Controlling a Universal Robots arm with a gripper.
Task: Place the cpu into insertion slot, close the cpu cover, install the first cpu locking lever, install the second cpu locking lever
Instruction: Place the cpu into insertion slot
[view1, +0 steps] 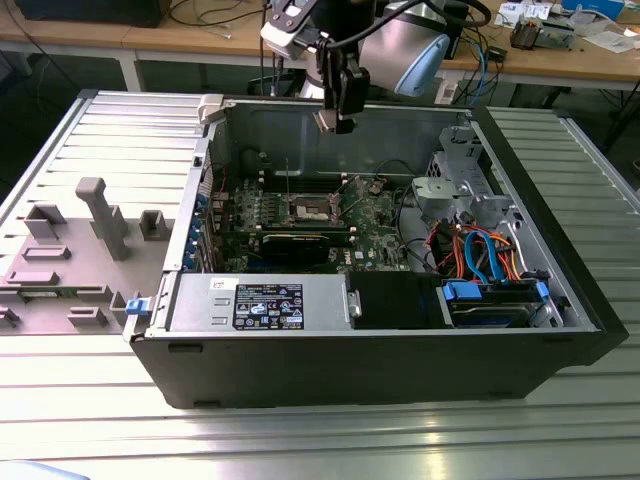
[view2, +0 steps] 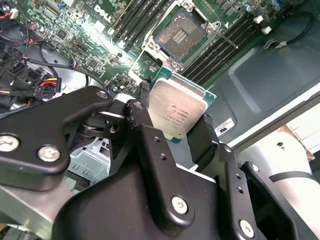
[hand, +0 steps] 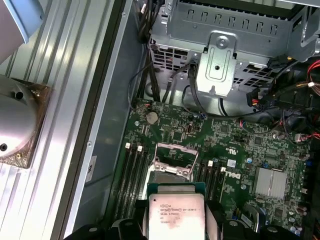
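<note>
Closest to the wrist cameras, the gripper (view2: 175, 131) is closed part way on the chip (view2: 180, 106). One black finger presses against each of two opposite edges, and the grey metal top faces the cameras in both wrist views. The chip hangs in the air, tilted in the second wrist view, and touches nothing except the fingers.

We judge the chip to be light, thin and stiff. It will not flex, but its metal top looks smooth enough to slip under a loose hold. Its green rim and hidden underside are probably the fragile parts, so the edge grip seen here looks right: squeeze only the sides and leave both faces alone. We would expect it to tolerate very little tilt or sideways push when it meets its seat.

Below and beyond it lies the socket (view2: 180, 32). Its dark centre is bare inside a silvery rim, so the chip is not yet seated. Around the socket spreads the green circuit board (hand: 240, 145), with long dark memory slots on either side.

Farther out, in the exterior view, the gripper (view1: 335, 105) hangs above the open computer case (view1: 400, 370), well clear of the board. The case rests on a ribbed metal surface (view1: 300, 440).
</note>
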